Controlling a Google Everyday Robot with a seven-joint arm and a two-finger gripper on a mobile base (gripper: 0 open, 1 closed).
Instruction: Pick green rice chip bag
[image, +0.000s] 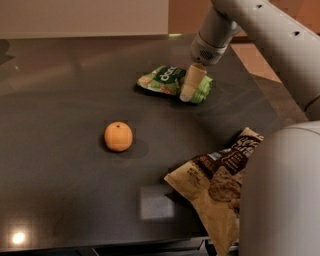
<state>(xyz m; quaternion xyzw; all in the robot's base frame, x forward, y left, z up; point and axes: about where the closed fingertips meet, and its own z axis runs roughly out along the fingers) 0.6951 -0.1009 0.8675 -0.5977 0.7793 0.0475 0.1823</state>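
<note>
The green rice chip bag (167, 81) lies flat on the dark table (60, 110), toward the far middle. It is light green with a dark green patch and white letters. My gripper (189, 92) hangs from the arm that comes in from the upper right. Its cream fingers point down onto the right part of the bag and hide some of it.
An orange (118, 136) sits left of centre. A larger brown-and-tan chip bag (217, 185) lies at the front right, near the table's front edge. The arm's big grey link (280, 200) fills the lower right corner and covers part of that bag.
</note>
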